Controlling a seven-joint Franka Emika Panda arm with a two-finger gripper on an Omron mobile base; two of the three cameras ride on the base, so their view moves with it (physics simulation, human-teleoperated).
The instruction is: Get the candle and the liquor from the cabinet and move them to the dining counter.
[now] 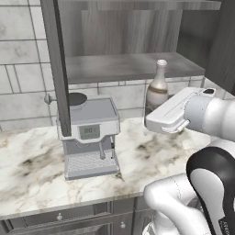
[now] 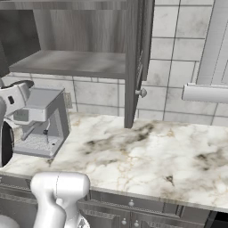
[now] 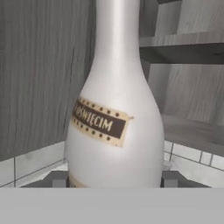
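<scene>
From the left base view, the liquor (image 1: 157, 90) stands upright off the cabinet (image 1: 128, 66) shelf, above the worktop beside the coffee machine (image 1: 89, 137). In the hand view the gripper (image 3: 114, 179) has its fingers (image 3: 59, 178) clamped on the bottle's body.

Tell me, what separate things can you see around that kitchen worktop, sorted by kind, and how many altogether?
Bottles: 1, the liquor between the gripper fingers.
Coffee machines: 1, the coffee machine.
Wall cabinets: 1, the cabinet, doors open.
Robot arms: 1.
Total: 4.
</scene>
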